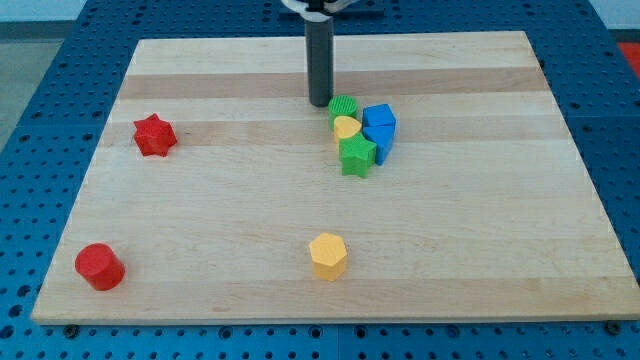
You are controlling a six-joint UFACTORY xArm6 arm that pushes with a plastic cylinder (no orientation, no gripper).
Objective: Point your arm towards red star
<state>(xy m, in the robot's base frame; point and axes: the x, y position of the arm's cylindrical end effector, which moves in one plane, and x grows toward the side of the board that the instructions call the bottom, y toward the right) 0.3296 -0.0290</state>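
Note:
The red star lies at the view's left side of the wooden board. My tip rests on the board near the top middle, far to the right of the red star. It stands just left of a cluster: a green cylinder, a yellow heart, a green star and two blue blocks.
A red cylinder sits at the view's bottom left. A yellow hexagon sits at the bottom middle. The board lies on a blue perforated table.

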